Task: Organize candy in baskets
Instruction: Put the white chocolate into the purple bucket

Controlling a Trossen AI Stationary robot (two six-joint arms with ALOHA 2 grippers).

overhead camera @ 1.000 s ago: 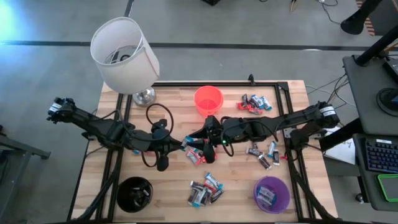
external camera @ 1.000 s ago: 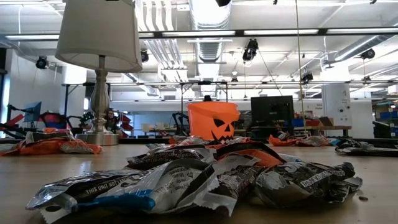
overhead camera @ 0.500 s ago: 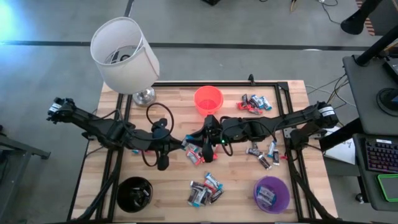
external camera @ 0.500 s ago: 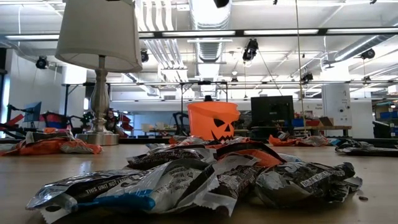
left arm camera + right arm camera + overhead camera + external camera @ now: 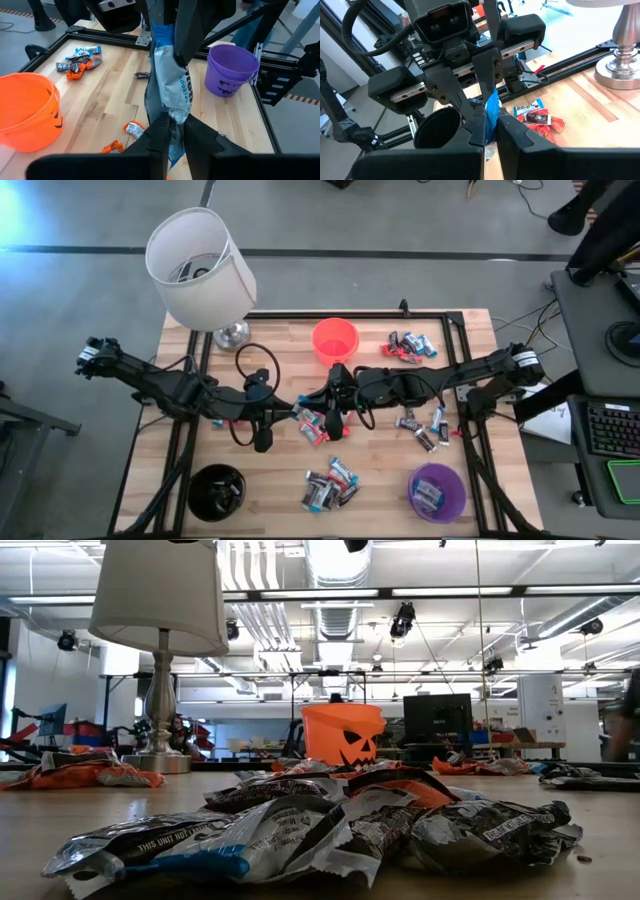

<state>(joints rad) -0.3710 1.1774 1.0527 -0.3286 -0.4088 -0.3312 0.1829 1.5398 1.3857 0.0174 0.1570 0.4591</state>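
Both grippers meet just in front of the orange bucket (image 5: 334,340) mid-surface (image 5: 280,480), left gripper (image 5: 172,127) & right gripper (image 5: 491,118) each pinched closed on opposite ends of one blue-white candy wrapper (image 5: 172,85), w/ a candy pile (image 5: 328,483) nearer the front.

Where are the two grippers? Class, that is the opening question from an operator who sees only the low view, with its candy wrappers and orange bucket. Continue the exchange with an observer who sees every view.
Observer: The left gripper and right gripper meet over the middle of the table.
Operator: Is either holding anything?
Observer: Both are shut on one blue-and-white candy, each at one end.
Operator: Where are the other baskets?
Observer: At the table edge opposite the orange bucket, the purple bucket is on the right arm's side and the black bucket on the left arm's.
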